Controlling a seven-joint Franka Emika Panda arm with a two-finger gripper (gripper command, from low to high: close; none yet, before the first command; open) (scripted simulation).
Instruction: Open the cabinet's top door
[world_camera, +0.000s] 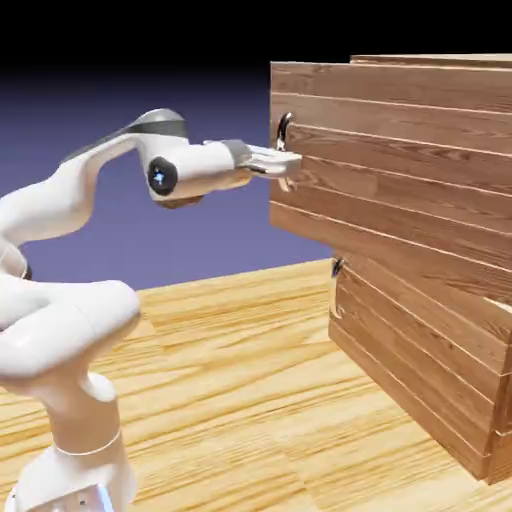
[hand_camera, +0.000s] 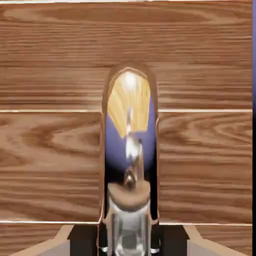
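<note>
Exterior view, pincer (world_camera: 287, 165) clamped on handle (world_camera: 284, 133)

Arm (world_camera: 60, 300) showing glossy white rounded shells, thick bulbous segments. Grey cap (world_camera: 160, 123) sitting atop the wrist housing. Dark round disc (world_camera: 162, 176) with small blue glint showing on wrist side. Gripper (world_camera: 285, 162) appearing light grey, slim fingers. Hand view showing dark finger bases (hand_camera: 85, 240) at bottom edge.
</note>
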